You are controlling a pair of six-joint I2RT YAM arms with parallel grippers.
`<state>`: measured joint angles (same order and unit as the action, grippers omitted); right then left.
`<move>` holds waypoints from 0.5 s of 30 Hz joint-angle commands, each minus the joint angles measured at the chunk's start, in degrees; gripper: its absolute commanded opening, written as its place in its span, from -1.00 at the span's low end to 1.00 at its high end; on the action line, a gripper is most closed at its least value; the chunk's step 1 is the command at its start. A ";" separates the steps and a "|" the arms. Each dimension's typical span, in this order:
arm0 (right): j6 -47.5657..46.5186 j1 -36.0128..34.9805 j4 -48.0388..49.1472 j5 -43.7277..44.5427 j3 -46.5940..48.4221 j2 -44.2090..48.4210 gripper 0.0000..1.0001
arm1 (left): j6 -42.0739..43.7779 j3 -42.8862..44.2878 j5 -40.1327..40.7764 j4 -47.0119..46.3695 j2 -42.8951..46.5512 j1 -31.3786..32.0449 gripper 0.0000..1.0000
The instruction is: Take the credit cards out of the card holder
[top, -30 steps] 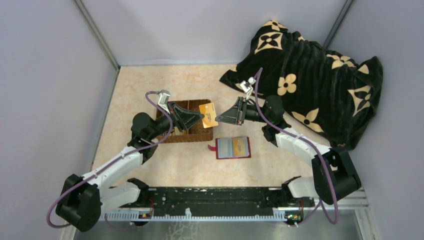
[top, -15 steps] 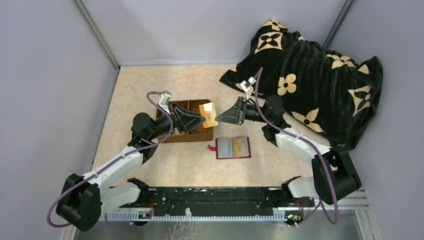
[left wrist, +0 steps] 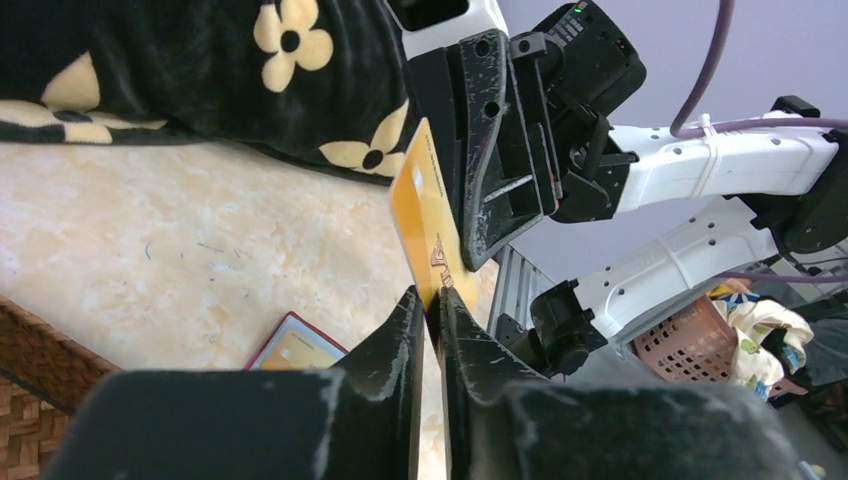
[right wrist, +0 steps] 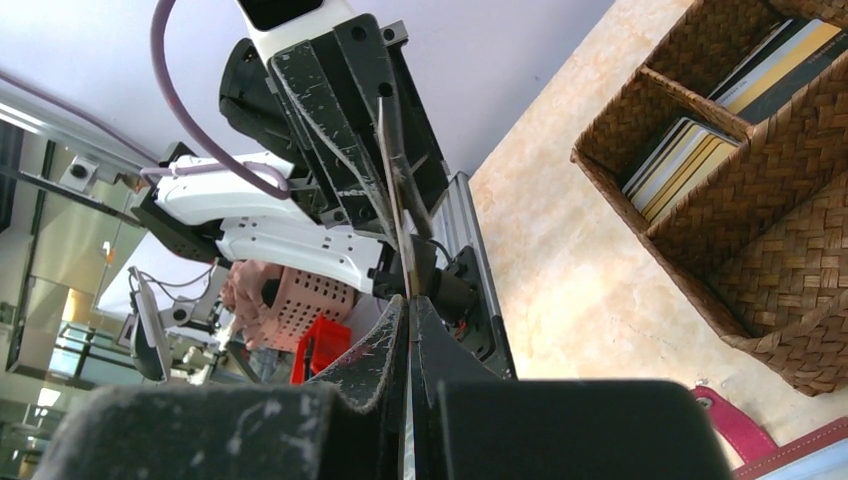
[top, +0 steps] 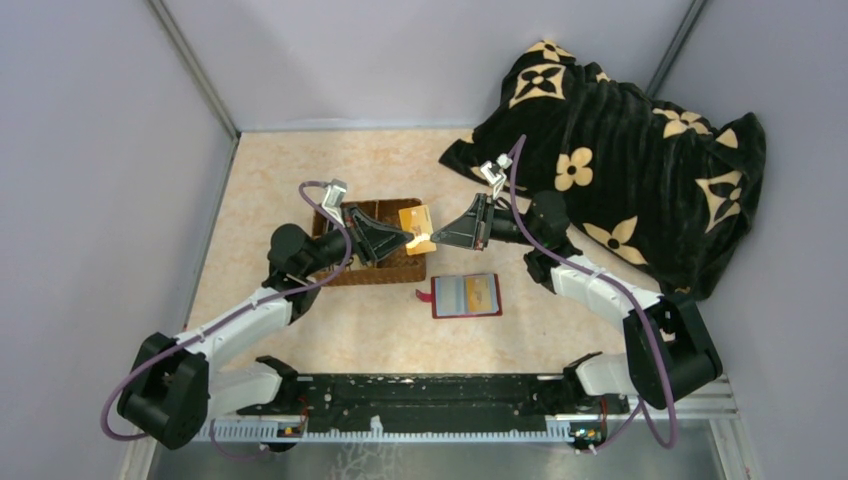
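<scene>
**One card pinched from both sides above the basket: transfer step in hand**

Left gripper [left wrist: 430, 305]: jaws almost closed, nipping the edge of one orange card [left wrist: 424, 225]. Right gripper [right wrist: 408, 305]: jaws likewise pinched on the same card from the opposite side, where it shows edge-on. The card is held roughly flat in the air over the right end of the wicker basket [top: 378, 276], touching nothing else.

Judgement: this is a handover between the arms, probably right to left, ahead of a drop into the basket. The next move calls for one gripper alone to let go before either arm draws off. A pull with both clamped would bend the card.

Count:
- One card aloft.
- One card holder [top: 466, 295], lying open on the table [top: 300, 170] near the basket's front right corner, its pockets apparently not emptied.
- One basket, with stacked cards [right wrist: 685, 155] in two compartments, number not legible.
- Two grippers.
</scene>
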<state>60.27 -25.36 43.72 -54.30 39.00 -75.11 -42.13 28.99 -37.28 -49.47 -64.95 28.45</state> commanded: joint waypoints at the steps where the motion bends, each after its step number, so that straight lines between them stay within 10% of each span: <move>1: -0.11 0.27 3.81 -0.96 0.24 0.49 -1.00 | -0.51 -0.78 -0.38 -4.14 0.85 0.01 -0.84; 10: -0.40 0.32 3.49 -0.92 0.00 0.04 -1.00 | 3.18 1.15 4.43 6.62 4.80 -0.02 -1.00; 15: -5.15 0.30 -4.85 2.28 1.37 2.31 -0.03 | 5.66 5.81 11.08 22.79 8.44 0.02 -1.00</move>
<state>59.48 -25.30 42.37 -53.91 39.00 -75.11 -40.10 30.06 -32.80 -40.07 -59.77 28.77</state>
